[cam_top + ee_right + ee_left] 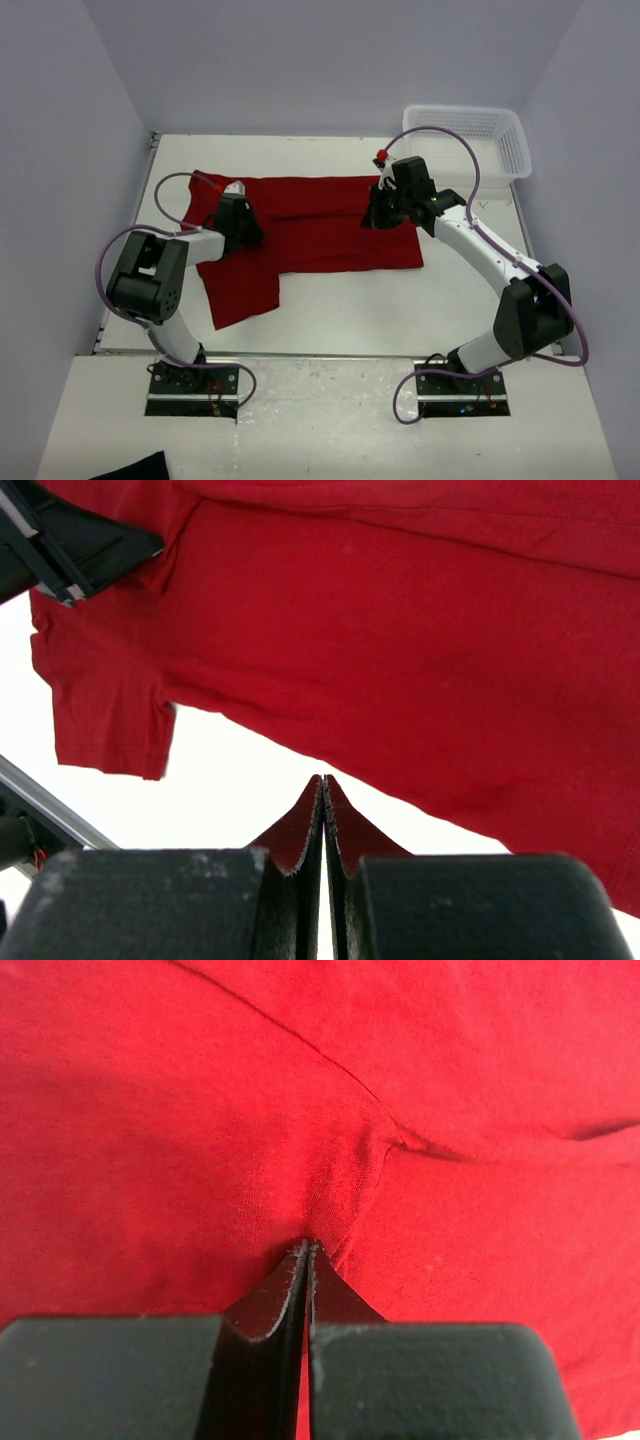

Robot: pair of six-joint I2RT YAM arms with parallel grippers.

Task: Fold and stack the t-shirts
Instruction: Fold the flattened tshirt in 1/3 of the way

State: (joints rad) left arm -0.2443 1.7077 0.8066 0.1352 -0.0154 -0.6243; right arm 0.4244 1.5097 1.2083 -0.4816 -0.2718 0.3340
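Both pressed shut: left gripper point(307, 1247) pinches the puckered t-shirt point(320, 230) — right gripper point(322, 779) hovers above it, empty. Likely for folding.

1 t-shirt point(320, 225) (red), 1 basket point(500, 160), 2 arms point(170, 270) point(490, 250).

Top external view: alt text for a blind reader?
A dark red t-shirt lies on the white table with the left arm down on it and the right raised above it, left claw by a sleeve, right claw near its far edge. A white basket sits far right.
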